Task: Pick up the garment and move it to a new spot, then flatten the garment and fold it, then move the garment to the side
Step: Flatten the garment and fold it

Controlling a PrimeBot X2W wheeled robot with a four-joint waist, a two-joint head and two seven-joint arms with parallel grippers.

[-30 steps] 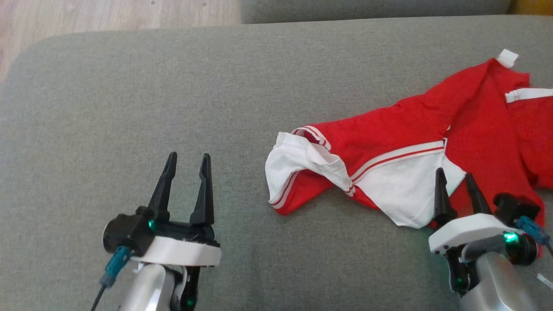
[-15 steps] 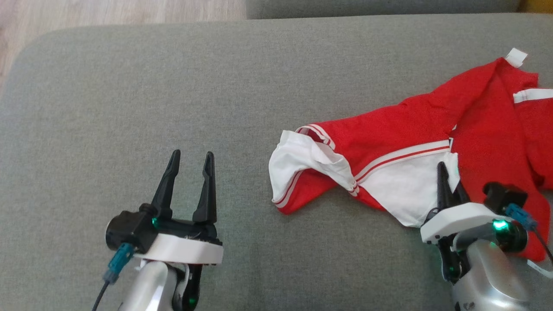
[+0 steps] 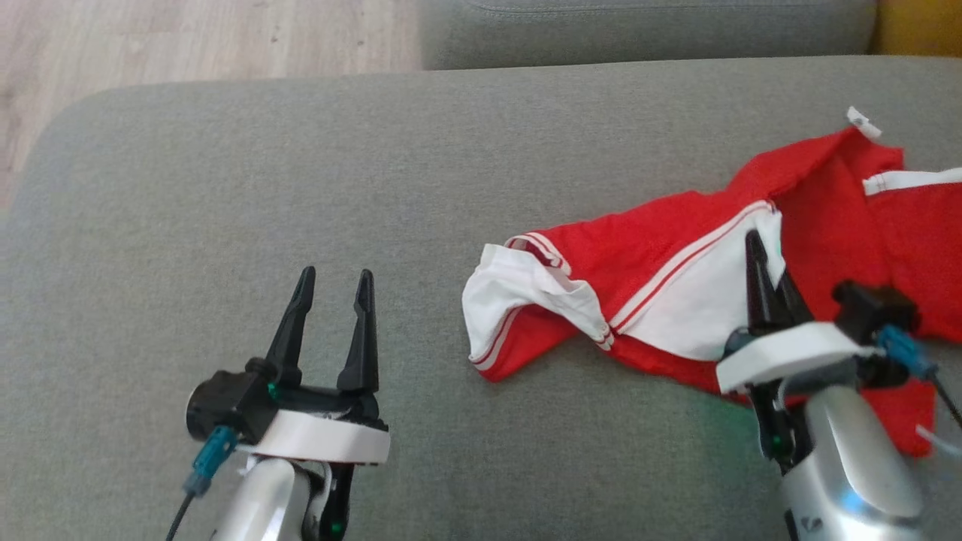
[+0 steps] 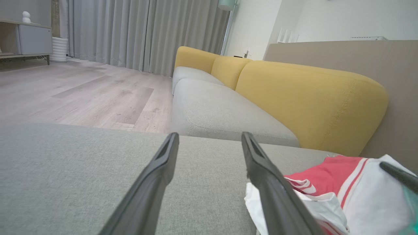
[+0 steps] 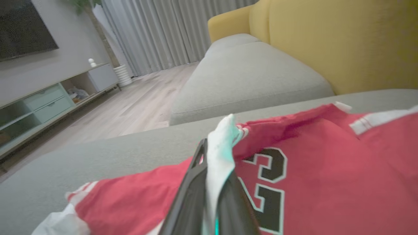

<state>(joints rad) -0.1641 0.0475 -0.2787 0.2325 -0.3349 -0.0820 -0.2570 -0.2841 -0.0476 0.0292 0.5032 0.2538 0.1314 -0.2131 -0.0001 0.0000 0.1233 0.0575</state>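
garment [image 3: 661,248] laid across right half of head view on grey sofa seat [image 3: 301,188], long axis lower left to upper right. white sleeve [image 3: 699,293] pinched in narrow right gripper [image 3: 755,244], right of centre. left gripper [image 3: 334,278] wide, holding nothing, lower left, well apart from cloth. nearer arm: right. probable next move: lift, carry toward frame top.

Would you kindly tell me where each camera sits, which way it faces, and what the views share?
Head view: on the head, looking down at the grey seat; left gripper open, right gripper shut on the garment.
Left wrist view: left wrist, along its fingers, across the seat toward the yellow backrest.
Right wrist view: right wrist, along its fingers pinching the white sleeve.
All share the garment.
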